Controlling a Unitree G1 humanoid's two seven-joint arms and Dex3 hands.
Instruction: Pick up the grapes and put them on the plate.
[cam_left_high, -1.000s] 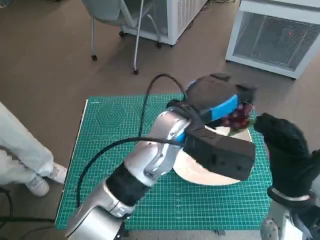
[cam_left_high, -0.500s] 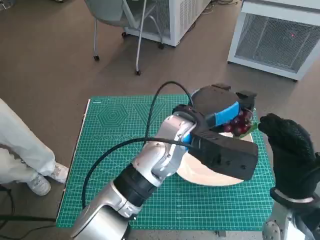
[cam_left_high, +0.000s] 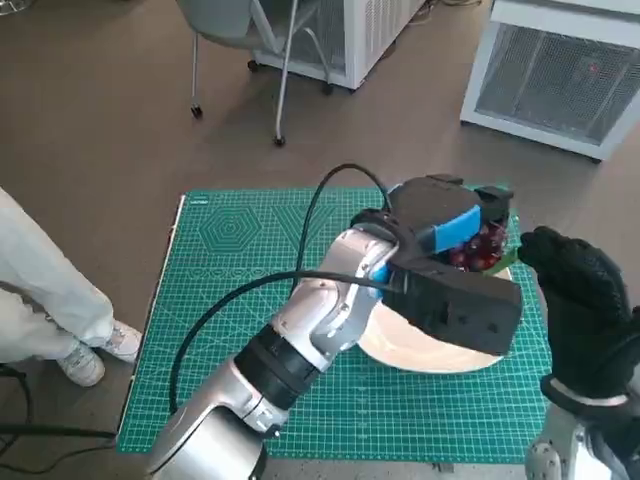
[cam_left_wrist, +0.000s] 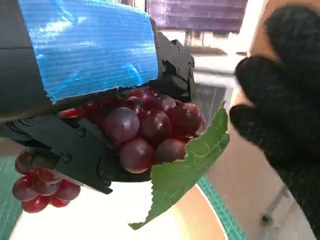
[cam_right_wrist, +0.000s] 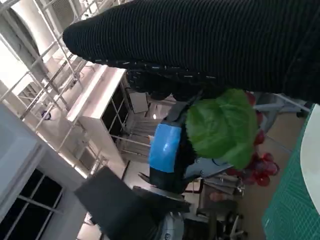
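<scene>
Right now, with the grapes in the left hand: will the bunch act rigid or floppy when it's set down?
Probably floppy: in the left wrist view a small cluster of the grapes dangles apart below the left hand, so the bunch likely sags and shifts. The round berries may roll on the smooth plate if any detach. The leaf looks thin and limp.

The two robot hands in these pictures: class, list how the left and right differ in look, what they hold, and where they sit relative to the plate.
Look: the left robot hand is black with blue tape across its back; the right robot hand wears a black knitted glove.
Hold: the left grips the red grapes with their green leaf; the right holds nothing.
Place: the left hangs above the white plate; the right stands beside the plate's edge.
Shared: both are dark and raised off the green mat.
</scene>
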